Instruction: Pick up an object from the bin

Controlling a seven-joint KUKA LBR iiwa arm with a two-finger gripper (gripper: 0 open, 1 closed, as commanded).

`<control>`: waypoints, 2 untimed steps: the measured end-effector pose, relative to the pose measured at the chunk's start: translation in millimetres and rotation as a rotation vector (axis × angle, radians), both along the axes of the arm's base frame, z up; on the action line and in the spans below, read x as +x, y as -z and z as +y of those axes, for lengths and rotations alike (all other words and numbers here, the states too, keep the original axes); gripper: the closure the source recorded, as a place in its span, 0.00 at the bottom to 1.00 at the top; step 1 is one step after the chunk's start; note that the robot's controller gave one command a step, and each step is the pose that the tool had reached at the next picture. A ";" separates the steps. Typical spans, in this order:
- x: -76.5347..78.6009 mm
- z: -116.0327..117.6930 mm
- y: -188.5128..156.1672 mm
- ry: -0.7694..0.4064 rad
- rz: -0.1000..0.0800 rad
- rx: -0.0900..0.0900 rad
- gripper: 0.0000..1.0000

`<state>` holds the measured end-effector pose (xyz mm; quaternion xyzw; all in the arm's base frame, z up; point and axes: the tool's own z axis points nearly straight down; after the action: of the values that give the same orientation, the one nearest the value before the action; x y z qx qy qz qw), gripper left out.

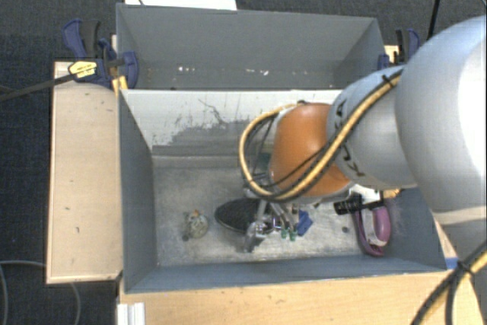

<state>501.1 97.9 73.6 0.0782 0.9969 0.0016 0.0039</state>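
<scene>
- The arm (426, 125) reaches into the grey metal bin (137, 186) from the right. Its orange cover (304, 148) hangs over the middle of the bin floor, with yellow and black cables (255, 164) looped round it.
- The pincer (257, 234) sits low under the cover, close to the floor and toward the front wall, a little left of the bin's centre.
- Whether the pincer is open or closed cannot be told. Its tip is a small cluster of metal parts, partly hidden under the wrist, and nothing can be seen gripped in it.
- A flat black oval object (234, 215) lies on the floor just left of and slightly behind the pincer. Its right end runs under the wrist, so contact between the two cannot be judged.
- A small blue piece (304, 223) lies just right of the pincer, and green bits (288, 235) show between them.
- A small mottled grey-brown lump (196, 224) lies alone farther left, apart from the black oval object and well clear of the pincer.
- A purple loop-shaped thing (378, 228) lies near the right wall, well apart from the pincer.
- A small black-and-white item (351, 205) lies just beside the purple loop, on its left and a little farther back.
</scene>
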 end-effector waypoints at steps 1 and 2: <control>0.8 0.0 -1.6 0.002 -0.001 0.000 1.00; 1.9 0.2 -36.4 0.006 0.002 0.000 1.00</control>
<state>503.0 98.1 110.0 0.0813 0.9967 0.0013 0.0026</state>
